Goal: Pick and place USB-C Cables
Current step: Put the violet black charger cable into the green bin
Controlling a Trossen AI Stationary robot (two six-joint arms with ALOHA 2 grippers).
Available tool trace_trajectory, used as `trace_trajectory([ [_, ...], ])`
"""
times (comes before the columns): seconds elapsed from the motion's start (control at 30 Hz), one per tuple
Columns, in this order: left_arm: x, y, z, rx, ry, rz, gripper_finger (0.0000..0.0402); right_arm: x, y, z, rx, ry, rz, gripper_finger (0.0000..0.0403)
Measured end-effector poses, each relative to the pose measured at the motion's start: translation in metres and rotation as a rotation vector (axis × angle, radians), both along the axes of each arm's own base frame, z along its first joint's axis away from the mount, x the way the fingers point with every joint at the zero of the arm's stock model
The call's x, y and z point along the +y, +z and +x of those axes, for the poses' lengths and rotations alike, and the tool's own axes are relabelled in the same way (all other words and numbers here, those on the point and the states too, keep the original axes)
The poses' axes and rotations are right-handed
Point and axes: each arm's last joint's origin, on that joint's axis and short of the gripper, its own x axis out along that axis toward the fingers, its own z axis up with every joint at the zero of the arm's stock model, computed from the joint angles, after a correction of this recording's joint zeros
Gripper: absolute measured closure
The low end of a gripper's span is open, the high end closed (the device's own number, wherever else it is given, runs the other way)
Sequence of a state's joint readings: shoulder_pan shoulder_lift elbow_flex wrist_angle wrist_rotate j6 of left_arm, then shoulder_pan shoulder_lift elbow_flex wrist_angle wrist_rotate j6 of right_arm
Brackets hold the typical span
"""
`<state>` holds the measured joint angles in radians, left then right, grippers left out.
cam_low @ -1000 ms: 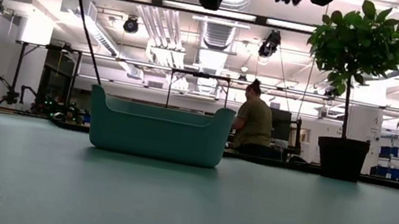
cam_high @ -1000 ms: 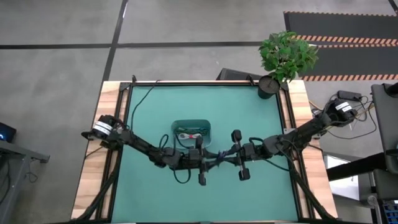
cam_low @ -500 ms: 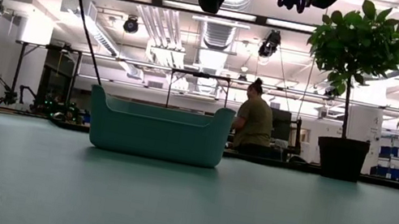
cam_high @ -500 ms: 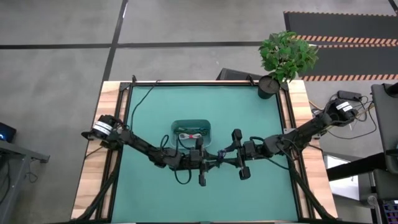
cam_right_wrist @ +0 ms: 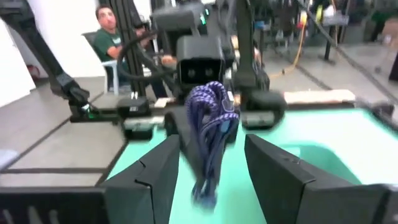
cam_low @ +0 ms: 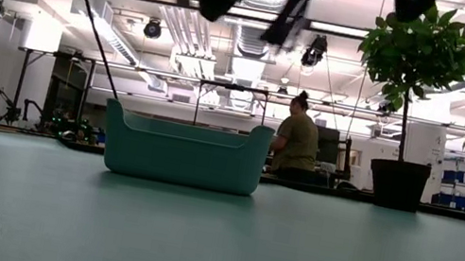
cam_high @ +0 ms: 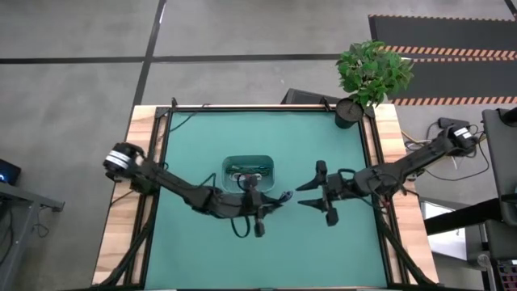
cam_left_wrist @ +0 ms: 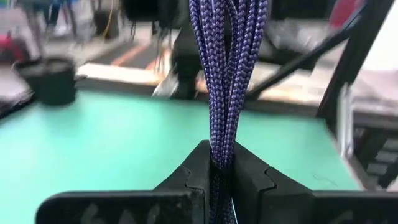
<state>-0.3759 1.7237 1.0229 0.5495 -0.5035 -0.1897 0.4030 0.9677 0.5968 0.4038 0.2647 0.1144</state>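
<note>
My left gripper (cam_high: 273, 199) is shut on a dark blue braided cable bundle (cam_high: 283, 195), in the air just on the near side of the teal bin (cam_high: 225, 171). The bundle also shows in the left wrist view (cam_left_wrist: 227, 74), the right wrist view (cam_right_wrist: 208, 121) and the low view (cam_low: 285, 20). My right gripper (cam_high: 304, 194) is open and empty, facing the bundle from the table's right side, its fingers (cam_right_wrist: 155, 177) apart on either side of it without touching. Other cables (cam_high: 246, 172) lie in the bin. My left gripper pinches the bundled strands (cam_left_wrist: 219, 163) between its two fingers. The fingers are about level and point toward the table's right edge. The bundle sticks out past the fingertips, along the fingers, and is lifted clear of the table.
A potted plant (cam_high: 367, 73) stands at the table's far right corner. The green mat (cam_high: 323, 137) is bare around the bin. Thin black wires trail from the arms. A person (cam_low: 296, 142) sits in the room behind the table.
My right gripper has opened, let go of the blue bundle and drawn back toward the table's right edge. My left gripper keeps the bundle, which now sticks out from it alone, and has come lower into the low view.
</note>
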Motion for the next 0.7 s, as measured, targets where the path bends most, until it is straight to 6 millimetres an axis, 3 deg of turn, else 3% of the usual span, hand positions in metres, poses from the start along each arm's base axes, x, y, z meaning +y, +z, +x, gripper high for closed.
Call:
trace_trajectory([
  [0.2, 0.013, 0.025, -0.024, 0.228, 0.037, 0.000, 0.0381, -0.010, 0.005, -0.024, 0.108, -0.011, 0.056, 0.0236],
  [0.37, 0.029, 0.044, -0.041, 0.386, 0.100, -0.023, 0.0381, -0.013, 0.003, -0.032, 0.147, -0.016, 0.069, 0.0236],
  [0.7, 0.040, 0.074, -0.042, 0.577, 0.138, -0.025, 0.0382, -0.014, 0.001, -0.033, 0.164, -0.017, 0.066, 0.0239],
])
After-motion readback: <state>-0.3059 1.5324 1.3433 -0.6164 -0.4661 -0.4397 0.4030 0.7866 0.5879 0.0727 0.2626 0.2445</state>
